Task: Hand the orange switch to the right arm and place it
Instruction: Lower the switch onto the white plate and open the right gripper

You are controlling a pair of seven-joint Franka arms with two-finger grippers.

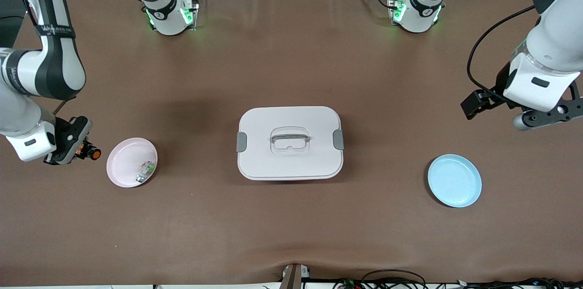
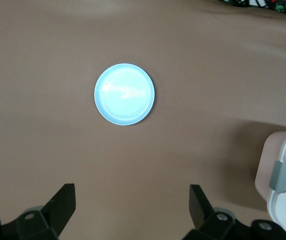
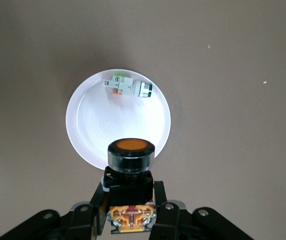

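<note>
Front view shows you the right arm (image 1: 41,65) bent down at its end of the table, its wrist turned so the right gripper (image 1: 84,150) points almost straight down beside the pink plate (image 1: 125,154). Its jaws are clamped on the orange switch (image 1: 93,153), which hangs in the air just beside the plate's rim, orange button leading. From the right wrist view you see the switch (image 3: 130,167) gripped by its black body between the fingers (image 3: 158,197), with the button end over the plate's near edge (image 3: 82,140). A green-and-white part (image 3: 130,86) lies in that plate.

Your left arm (image 1: 551,29) is moving, raised at its own end, with the left gripper (image 2: 130,210) hanging over bare table near the blue plate (image 1: 454,181), jaws spread wide and holding nothing. A white lidded box (image 1: 289,143) sits mid-table between the two plates.
</note>
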